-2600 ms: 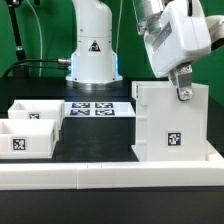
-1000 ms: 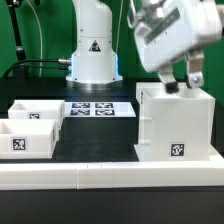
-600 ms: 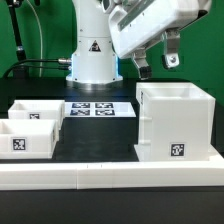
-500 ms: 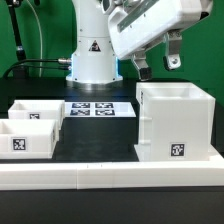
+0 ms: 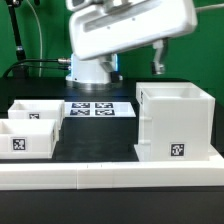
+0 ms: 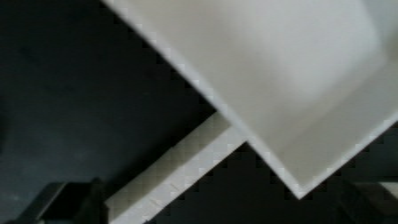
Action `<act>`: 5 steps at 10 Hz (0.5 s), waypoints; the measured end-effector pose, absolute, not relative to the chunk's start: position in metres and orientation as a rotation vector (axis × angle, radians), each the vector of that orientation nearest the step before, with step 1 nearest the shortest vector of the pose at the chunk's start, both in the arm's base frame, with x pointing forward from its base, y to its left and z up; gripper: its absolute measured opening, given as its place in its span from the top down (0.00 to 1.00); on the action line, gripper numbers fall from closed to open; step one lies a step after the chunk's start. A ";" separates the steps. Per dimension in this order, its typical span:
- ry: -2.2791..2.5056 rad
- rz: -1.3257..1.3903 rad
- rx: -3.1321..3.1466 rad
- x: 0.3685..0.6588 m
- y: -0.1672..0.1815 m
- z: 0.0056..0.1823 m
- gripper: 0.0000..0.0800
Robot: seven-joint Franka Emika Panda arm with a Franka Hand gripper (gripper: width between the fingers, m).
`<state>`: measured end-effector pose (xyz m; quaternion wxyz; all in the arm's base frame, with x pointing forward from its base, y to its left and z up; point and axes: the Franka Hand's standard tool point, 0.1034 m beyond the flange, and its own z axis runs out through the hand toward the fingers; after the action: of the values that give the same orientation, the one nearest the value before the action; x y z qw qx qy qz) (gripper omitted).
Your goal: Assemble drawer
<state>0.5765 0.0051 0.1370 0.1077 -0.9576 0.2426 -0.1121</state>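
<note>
Exterior view: the fingers [image 5: 158, 62] hang spread wide and empty at 12 o'clock, clear above the drawer casing [image 5: 175, 120]. The casing stands on the bench [image 5: 100, 145] at 4 o'clock, just beside the long rail [image 5: 110, 178]. Two trays [image 5: 40, 140] sit at 9 o'clock. Probable next step is fetching a tray: descend squarely over one wall, avoiding its neighbour. The open bench between trays and casing permits level travel.
</note>
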 end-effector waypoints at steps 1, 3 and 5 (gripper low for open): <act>0.530 -0.354 -2.878 0.573 -0.016 0.134 0.19; 0.371 -0.366 -2.926 0.570 -0.031 0.131 0.19; 0.181 -0.381 -2.965 0.570 -0.033 0.131 0.19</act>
<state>0.5699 -0.0330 0.1308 0.0735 -0.9874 0.0604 -0.1267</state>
